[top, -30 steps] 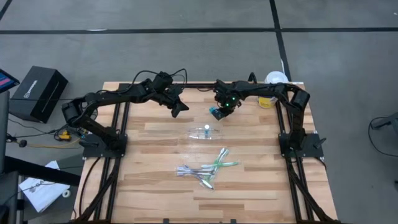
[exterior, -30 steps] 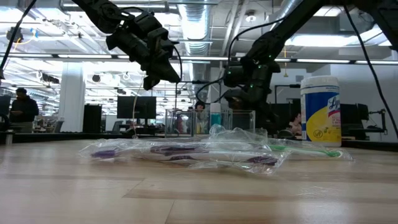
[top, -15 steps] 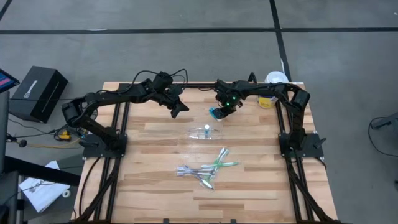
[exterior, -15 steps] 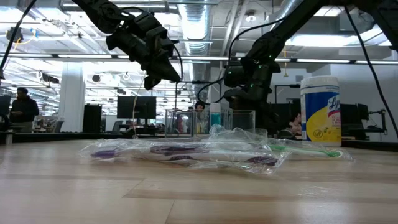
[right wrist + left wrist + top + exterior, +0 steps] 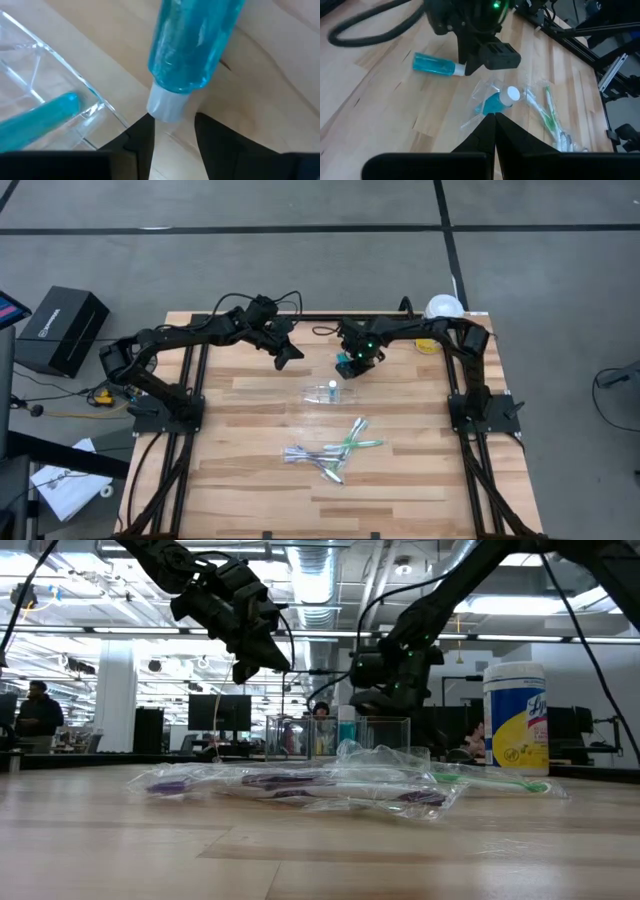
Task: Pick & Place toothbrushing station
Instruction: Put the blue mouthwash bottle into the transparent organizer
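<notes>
i see my right gripper now spread, its blue tube lying flat on the desk, outside the clear cup.

We see a white-lidded yellow-and-blue cylindrical canister on the pale wooden slatted table, a black box on the grey floor beside it

The tube is translucent blue with a white cap. The toothbrushes are green and purple-white. The canister is yellow and blue, white-lidded. The table is pale wood.
</notes>
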